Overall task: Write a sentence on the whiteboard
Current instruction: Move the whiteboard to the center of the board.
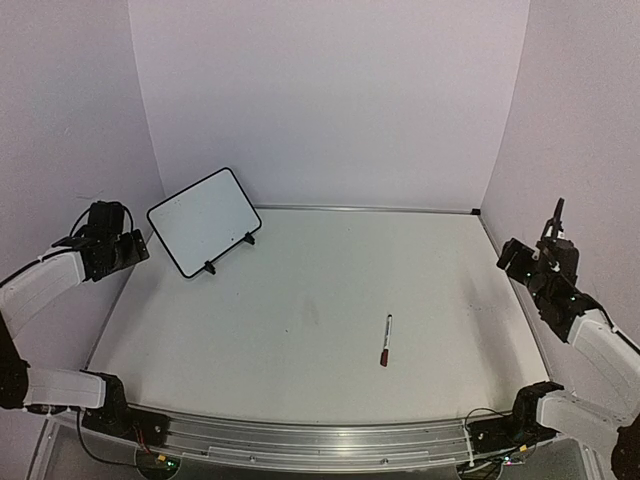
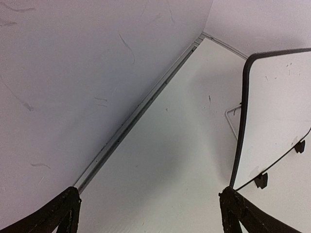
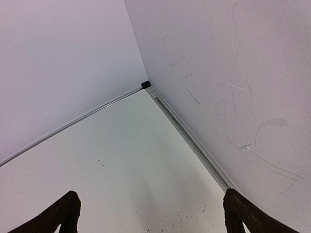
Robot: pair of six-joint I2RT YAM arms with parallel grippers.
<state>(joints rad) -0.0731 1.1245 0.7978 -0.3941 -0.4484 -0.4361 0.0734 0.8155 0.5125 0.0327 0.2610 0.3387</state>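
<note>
The whiteboard (image 1: pixel 205 221) stands tilted on its two black feet at the table's back left, its face blank; no lettering shows on it. It also shows at the right of the left wrist view (image 2: pixel 277 116). A marker (image 1: pixel 386 340) with a dark red cap lies on the table right of centre. My left gripper (image 1: pixel 135 247) is open and empty, raised at the left edge just left of the whiteboard. My right gripper (image 1: pixel 507 255) is open and empty, raised at the right edge. In the wrist views the left fingertips (image 2: pixel 65 208) and right fingertips (image 3: pixel 240 208) stand wide apart.
Pale walls close in the table (image 1: pixel 320 300) on the left, back and right. A metal rail (image 1: pixel 300 435) runs along the near edge between the arm bases. The back right corner (image 3: pixel 146 85) shows in the right wrist view.
</note>
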